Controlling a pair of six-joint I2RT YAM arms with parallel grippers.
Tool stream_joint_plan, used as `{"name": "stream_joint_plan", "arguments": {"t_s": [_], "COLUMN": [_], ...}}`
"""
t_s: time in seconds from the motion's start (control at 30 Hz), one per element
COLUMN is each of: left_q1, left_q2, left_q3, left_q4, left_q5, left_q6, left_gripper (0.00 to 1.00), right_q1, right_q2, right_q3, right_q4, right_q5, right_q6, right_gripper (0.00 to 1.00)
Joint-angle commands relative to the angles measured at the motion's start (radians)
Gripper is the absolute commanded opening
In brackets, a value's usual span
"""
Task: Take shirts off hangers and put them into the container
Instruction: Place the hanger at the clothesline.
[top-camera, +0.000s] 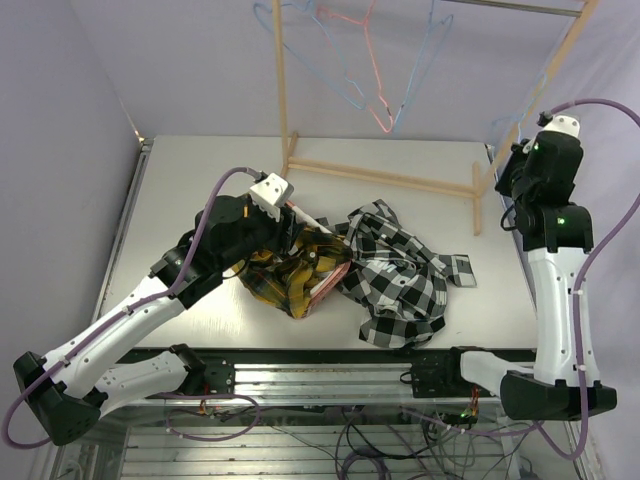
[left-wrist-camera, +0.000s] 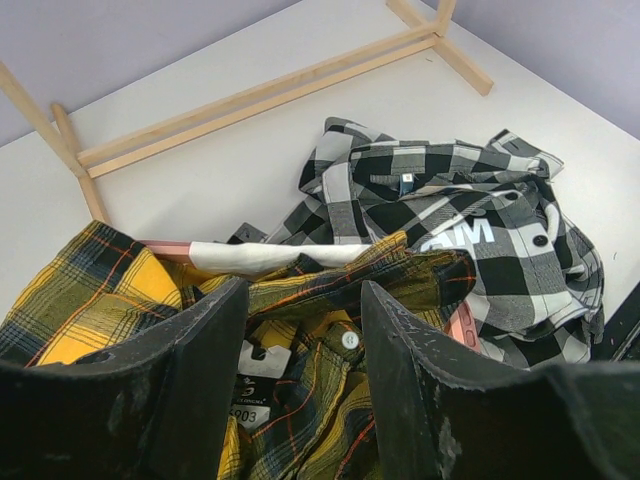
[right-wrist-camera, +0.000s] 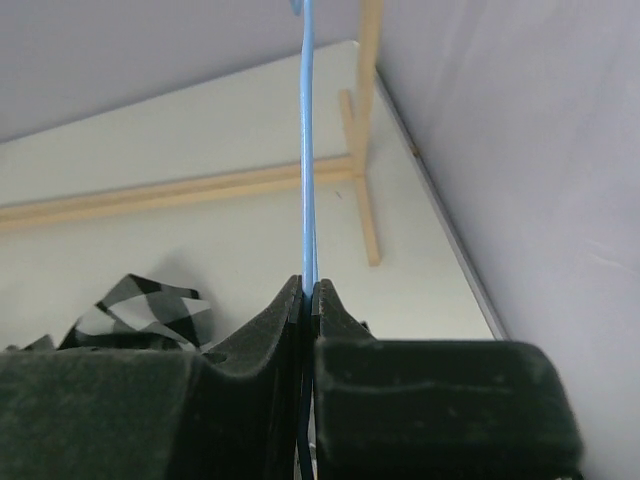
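Note:
My left gripper (left-wrist-camera: 305, 295) stands open just above the yellow-and-black plaid shirt (left-wrist-camera: 100, 300), which lies bunched in the salmon-pink container (left-wrist-camera: 165, 247); a collar label and a button show between its fingers. A strip of white lies along the far rim. The black-and-white checked shirt (left-wrist-camera: 450, 220) with printed lettering lies on the table beside the container's right side. My right gripper (right-wrist-camera: 309, 290), raised at the far right, is shut on the thin wire of a light blue hanger (right-wrist-camera: 308, 150). A pink-red hanger (top-camera: 365, 60) hangs empty between light blue ones on the rack.
The wooden rack's base bars (top-camera: 385, 178) cross the back of the table, with uprights at the left (top-camera: 280, 90) and right (top-camera: 560, 70). Its foot (left-wrist-camera: 250, 100) lies just beyond the container. Purple walls close in on the left, back and right.

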Motion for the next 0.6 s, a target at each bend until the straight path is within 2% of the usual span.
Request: {"name": "stream_joint_plan", "arguments": {"t_s": [0.0,0.2,0.4,0.57], "left_q1": [0.008,0.007,0.007,0.008], "left_q2": [-0.016,-0.014,-0.007,-0.012], "left_q3": [0.005,0.004,0.005,0.006], "left_q4": [0.038,0.036,0.035,0.031], "left_q5": [0.024,0.012,0.010,0.000], "left_q6": [-0.011,-0.009,-0.006,-0.001], "left_gripper": [0.60,0.60,0.60,0.60], "right_q1": [-0.007,-0.007,-0.006,-0.006], "right_q2": [0.015,0.060,0.151,0.165], "right_q3": [0.082,0.166,0.281,0.296], "right_q4": [0.054,0.108,0.104,0.133], "right_q5": [-0.167,-0.293,-0.297,-0.297], "right_q6": [-0.033,-0.052,-0.067,-0.060], "right_gripper": [0.00,0.00,0.00,0.00]}}
